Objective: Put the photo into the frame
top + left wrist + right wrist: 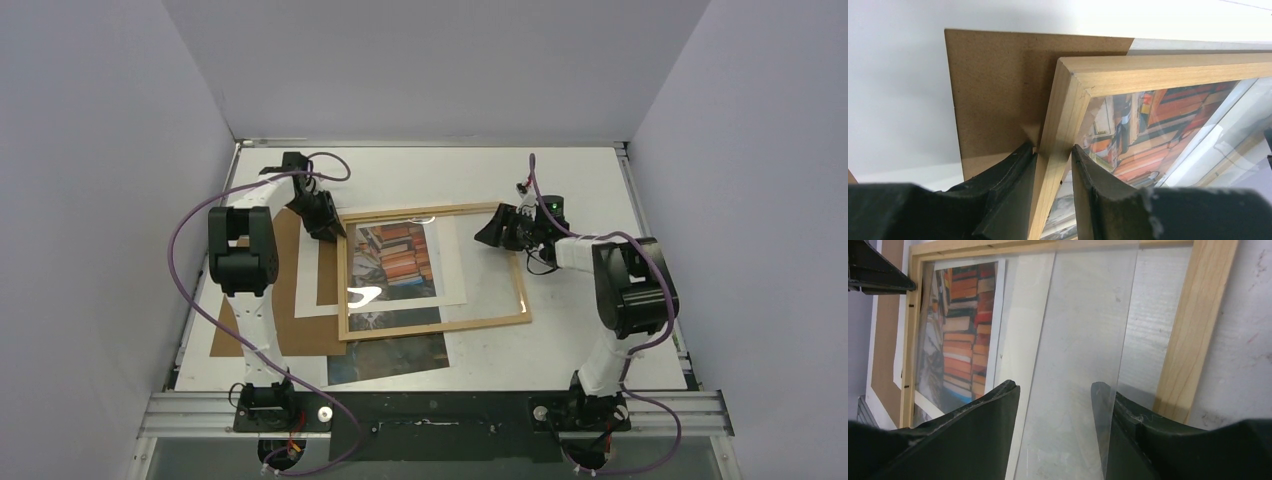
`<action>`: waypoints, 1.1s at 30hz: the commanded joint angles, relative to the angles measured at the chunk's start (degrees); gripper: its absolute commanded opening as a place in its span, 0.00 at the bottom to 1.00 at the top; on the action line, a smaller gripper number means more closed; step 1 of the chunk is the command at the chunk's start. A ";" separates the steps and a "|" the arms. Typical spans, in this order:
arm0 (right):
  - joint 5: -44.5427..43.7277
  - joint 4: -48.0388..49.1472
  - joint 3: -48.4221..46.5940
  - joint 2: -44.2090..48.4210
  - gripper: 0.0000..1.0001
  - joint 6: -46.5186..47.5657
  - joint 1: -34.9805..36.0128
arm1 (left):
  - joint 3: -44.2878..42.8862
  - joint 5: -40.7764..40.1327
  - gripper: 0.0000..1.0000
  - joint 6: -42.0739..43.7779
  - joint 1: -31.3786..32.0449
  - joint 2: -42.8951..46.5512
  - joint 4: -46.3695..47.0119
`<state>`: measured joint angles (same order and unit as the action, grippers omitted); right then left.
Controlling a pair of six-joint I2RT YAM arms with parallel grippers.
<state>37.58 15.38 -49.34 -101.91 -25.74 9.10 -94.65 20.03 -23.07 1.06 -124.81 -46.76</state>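
Counted: two arms, two pincers, one frame [432, 327], one photo [395, 255], one white mat [305, 280], one brown board [262, 325], one clear pane [1083, 340]. All on the white counter [570, 180].

Left pincer [328, 225] at far-left corner of frame, clamped on the wooden rail. In the left wrist view, one finger [1010, 172] against the outer face of the rail, the other against the inner face, rail between them. Photo just inside that corner, books side up, right beside the inner finger, seen through the pane.

Right pincer [487, 235] over the far-right part of frame, jaws apart, gripping nothing. In the right wrist view, clear pane between the two fingers, right rail of frame just outside the right finger. Photo well to the left of this pincer, apart from it.

Frame flat on counter, slightly skewed. Inside its opening: upper part of photo in the left half, a strip of white mat beside it, clear pane, bare counter in the right half. Lower, dark part of photo sticking out past the near rail toward the arm bases, so not fully within the frame.

White mat jutting out past the left rail, brown showing through its opening there. Brown board under the mat, extending left and toward the near edge, beside the left arm. Cannot tell whether photo lies over or under the mat.
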 commanded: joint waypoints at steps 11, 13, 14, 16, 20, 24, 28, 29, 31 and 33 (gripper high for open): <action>8.55 25.03 -8.34 -14.12 0.20 -14.46 -3.28 | -8.68 0.05 0.34 3.02 -2.70 -5.00 -0.56; 9.64 25.73 -7.64 -13.48 0.12 -14.34 -3.25 | -9.96 -0.05 0.34 2.72 -2.69 -5.88 -0.95; 9.96 25.91 -7.09 -12.96 0.09 -13.99 -3.23 | -10.48 -0.20 0.34 2.51 -2.77 -6.14 -1.05; 10.94 26.52 -5.98 -11.98 0.04 -13.25 -3.36 | -11.33 -0.69 0.34 2.05 -2.77 -6.59 -1.18; 12.15 35.01 -3.20 -10.79 0.00 -15.29 -4.03 | -12.83 -1.71 0.34 1.11 -2.97 -7.46 -1.76; 12.67 44.28 -1.33 -10.79 0.00 -19.62 -5.05 | -13.61 -3.38 0.33 0.59 -3.30 -7.98 -2.42; 14.09 46.92 -0.61 -9.94 0.00 -20.62 -5.43 | -14.42 -3.57 0.36 0.39 -3.77 -8.46 -2.48; 14.25 46.69 -0.51 -9.51 0.00 -20.42 -5.50 | -14.77 -3.70 0.36 0.32 -3.73 -8.65 -2.58; 14.28 45.78 -0.37 -8.41 0.00 -20.05 -5.74 | -15.32 -3.94 0.39 0.22 -3.71 -9.01 -2.95; 14.57 44.56 -0.60 -7.19 0.00 -19.73 -5.89 | -15.49 -4.14 0.45 0.22 -3.73 -9.10 -2.94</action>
<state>50.74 53.41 -49.63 -115.77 -46.02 4.40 -107.68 19.53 -23.33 -1.34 -132.22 -50.02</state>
